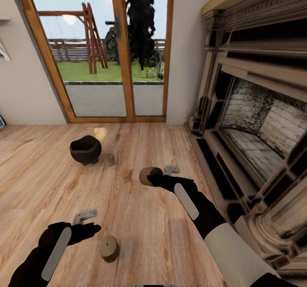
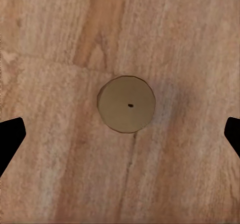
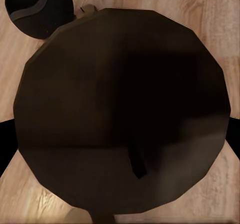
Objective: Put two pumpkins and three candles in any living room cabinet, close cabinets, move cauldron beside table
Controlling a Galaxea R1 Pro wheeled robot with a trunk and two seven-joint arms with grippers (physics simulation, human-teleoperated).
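Floorboards [image 1: 38,180] of light wood run across the room, with a glazed door [image 1: 106,53] onto a garden ahead and a stone fireplace [image 1: 256,125] along the right.

Right gripper [image 1: 160,175] holds one candle [image 1: 147,176] above the floor; its fingers are closed on it. In the right wrist view that candle's face [image 3: 125,109] sits very close to the lens, dark, with a short wick, and a black finger edge shows at either side.

Left gripper [image 1: 87,221] hangs low over the boards. Its fingers stand apart and grip nothing: the left wrist view has a black fingertip [image 2: 10,139] at each edge and a second candle [image 2: 126,104] upright on the floor between them, untouched, wick dot at centre. In the head view this candle [image 1: 109,248] stands just beside the left gripper, toward the robot.

Cauldron [image 1: 85,150], black and round-bellied, sits on the floor farther out, nearer the glazed door. Third candle [image 1: 109,159] stands just beside it on its right; whether they touch I cannot tell. The right wrist view also catches the cauldron [image 3: 37,9] with that candle's edge [image 3: 89,8] near it.
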